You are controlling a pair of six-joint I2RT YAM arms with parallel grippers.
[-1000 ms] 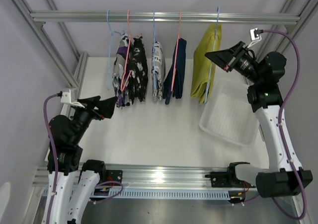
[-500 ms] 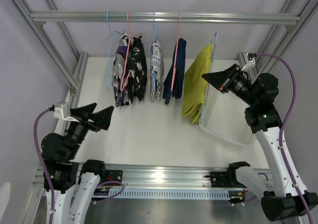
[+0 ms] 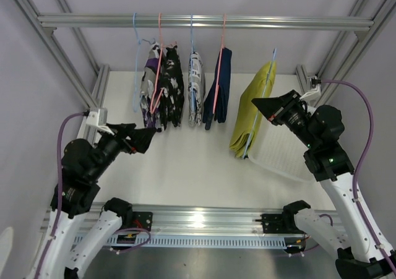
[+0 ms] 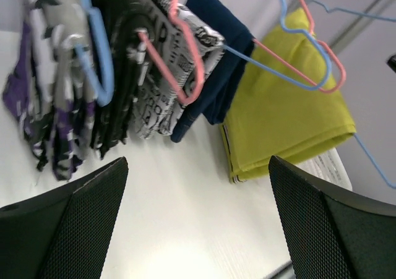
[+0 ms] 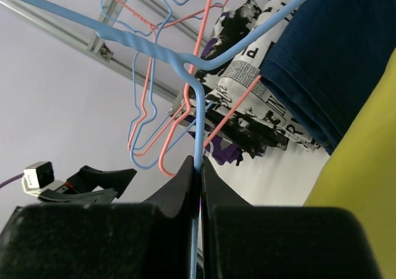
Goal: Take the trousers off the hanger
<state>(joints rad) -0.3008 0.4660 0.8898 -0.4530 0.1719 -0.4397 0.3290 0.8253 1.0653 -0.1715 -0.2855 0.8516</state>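
Right gripper: jaws pinched tight on the thin wire of a blue hanger, just below its twisted neck.
Yellow-green trousers: folded over that hanger, off the rail, hanging tilted above the table at the left edge of the basket.
Left gripper: jaws spread wide, holding nothing, low beside the patterned trousers.
Rail: the navy trousers and the patterned trousers hang from it on pink and blue hangers.
Basket: white, on the table's right side.
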